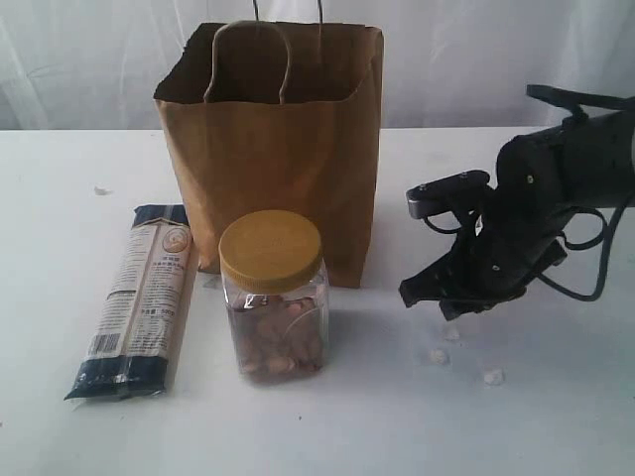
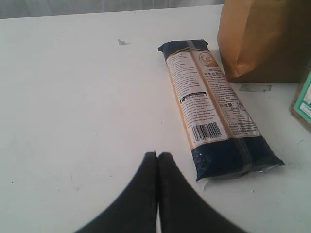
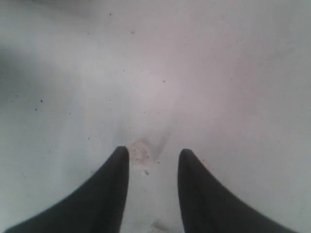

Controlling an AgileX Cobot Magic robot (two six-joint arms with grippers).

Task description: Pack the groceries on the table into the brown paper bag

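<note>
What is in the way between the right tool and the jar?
Nothing I can see. Only bare table lies between the right tool and the jar. A few crumbs lie near the tool, not between them.

paper bag (image 1: pixel 278 188): behind jar (image 1: pixel 273 302) | jar: on table (image 1: pixel 60 198) | pasta packet (image 1: pixel 139 297): left of jar
</note>
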